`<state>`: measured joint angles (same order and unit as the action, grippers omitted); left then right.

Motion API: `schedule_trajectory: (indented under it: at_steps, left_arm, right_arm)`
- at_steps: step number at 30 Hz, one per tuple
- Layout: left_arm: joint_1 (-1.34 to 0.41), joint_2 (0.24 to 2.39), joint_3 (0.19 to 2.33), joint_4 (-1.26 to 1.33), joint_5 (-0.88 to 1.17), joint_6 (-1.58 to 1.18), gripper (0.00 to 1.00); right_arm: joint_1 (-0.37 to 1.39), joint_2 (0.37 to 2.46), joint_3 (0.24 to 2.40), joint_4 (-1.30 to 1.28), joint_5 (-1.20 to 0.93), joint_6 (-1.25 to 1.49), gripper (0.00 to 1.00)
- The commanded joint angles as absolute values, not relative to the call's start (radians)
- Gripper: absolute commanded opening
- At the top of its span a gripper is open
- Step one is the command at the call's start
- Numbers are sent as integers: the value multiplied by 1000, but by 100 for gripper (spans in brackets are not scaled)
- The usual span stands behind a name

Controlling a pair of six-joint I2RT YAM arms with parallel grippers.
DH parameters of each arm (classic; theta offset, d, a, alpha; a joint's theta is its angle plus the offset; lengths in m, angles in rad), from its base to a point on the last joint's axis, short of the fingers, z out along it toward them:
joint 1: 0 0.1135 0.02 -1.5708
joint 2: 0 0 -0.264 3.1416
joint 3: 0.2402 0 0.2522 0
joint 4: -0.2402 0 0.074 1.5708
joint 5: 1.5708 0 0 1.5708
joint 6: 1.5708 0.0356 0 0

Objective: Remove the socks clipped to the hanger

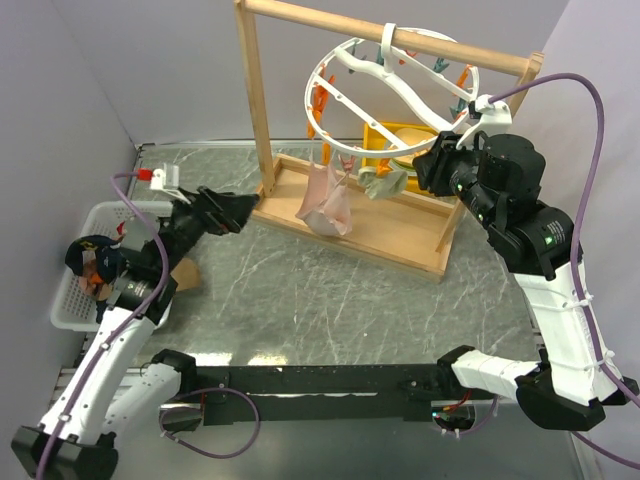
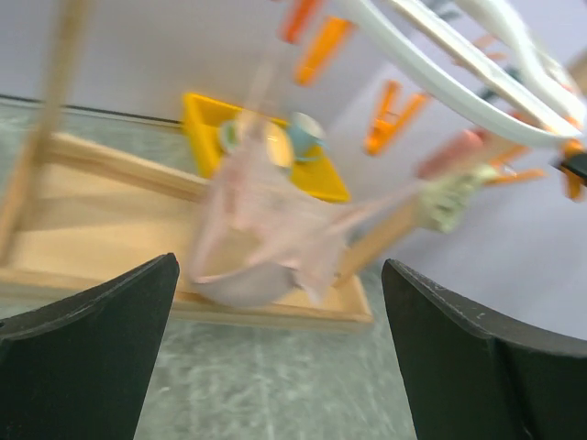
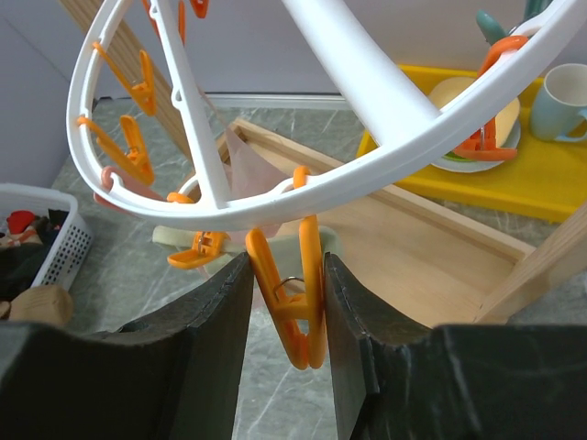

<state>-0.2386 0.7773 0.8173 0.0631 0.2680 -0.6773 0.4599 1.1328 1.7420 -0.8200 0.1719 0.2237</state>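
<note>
Nearest, both arm bases sit at the front edge of the table [image 1: 330, 300]. A broad stretch of marbled top lies open between them and the wooden frame [image 1: 262, 110]. At the left edge a white basket [image 1: 68, 305] stands close against the grey wall [image 1: 60, 120], holding a heap of socks [image 1: 90, 262] too tangled to count.

The left arm [image 1: 150, 270] leans high over the table past the basket, its forearm stretched toward the frame's left post. The left gripper [image 1: 245, 207] is released, its fingers spread wide with nothing between them, and its tip is near that post, well above its foot.

The right arm [image 1: 545, 250] rises along the right side with its elbow high and its wrist bent inward near the frame's right post. The right gripper [image 3: 289, 275] is clenched on one orange clip [image 3: 292, 307] under the hanger's rim, a finger pressed to each side.

The hanger [image 3: 367, 82] hangs tilted from the frame's rail. Two socks hang from it, a pale pink sock [image 1: 325, 205] and a pale green sock [image 1: 385, 183], near each other above the frame's base board. Farthest back lies one yellow tray [image 3: 550, 174].
</note>
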Motion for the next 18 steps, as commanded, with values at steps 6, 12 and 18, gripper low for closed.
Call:
schedule_trajectory:
  at_steps: [6, 12, 18]
  left_arm:
    - [-517, 842, 798, 360, 287, -709, 93]
    - [-719, 955, 779, 551, 184, -626, 90]
    - [-850, 1119, 911, 551, 117, -535, 89]
  right_arm:
    - [449, 1106, 1736, -874, 147, 253, 42]
    - [449, 1106, 1736, -876, 141, 259, 43]
    - [451, 1106, 1729, -868, 133, 262, 43]
